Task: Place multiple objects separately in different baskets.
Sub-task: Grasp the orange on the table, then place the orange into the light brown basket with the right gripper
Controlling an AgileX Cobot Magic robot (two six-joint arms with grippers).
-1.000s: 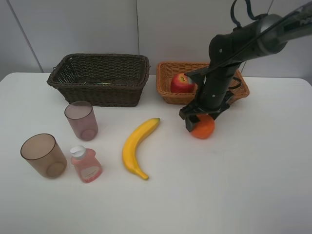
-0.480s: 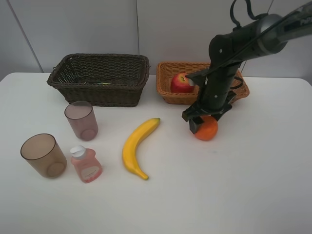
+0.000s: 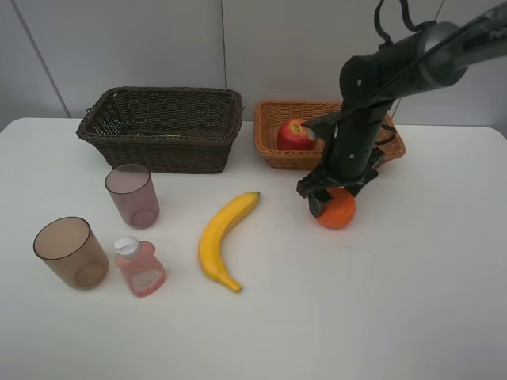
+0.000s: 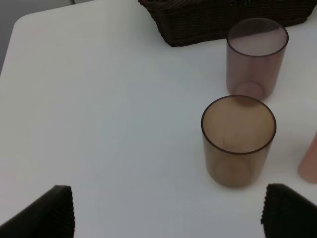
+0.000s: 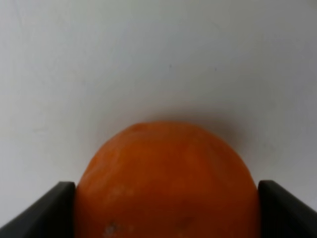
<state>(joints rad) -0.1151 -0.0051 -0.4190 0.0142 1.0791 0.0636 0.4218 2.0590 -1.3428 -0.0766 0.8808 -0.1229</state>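
Note:
My right gripper (image 3: 333,197) is shut on the orange tangerine (image 3: 338,212) low over the table, just in front of the light tan basket (image 3: 272,155). The right wrist view shows the tangerine (image 5: 168,173) filling the gap between both fingers (image 5: 54,210). A red apple (image 3: 295,134) lies in the tan basket. The yellow banana (image 3: 222,237) lies mid-table. Two translucent cups (image 3: 132,195) (image 3: 70,252) and the pink bottle (image 3: 141,267) stand at the left. My left gripper (image 4: 168,210) is open and empty near the cups (image 4: 256,57) (image 4: 237,141). The avocado and pump bottle are out of view.
The dark brown basket (image 3: 158,154) stands at the back left, and its corner shows in the left wrist view (image 4: 223,20). The pink bottle's edge (image 4: 309,158) shows beside the nearer cup. White table (image 3: 380,317) extends to the front and right.
My right gripper has shifted slightly to the right with the tangerine between its fingers. Nothing else has moved.

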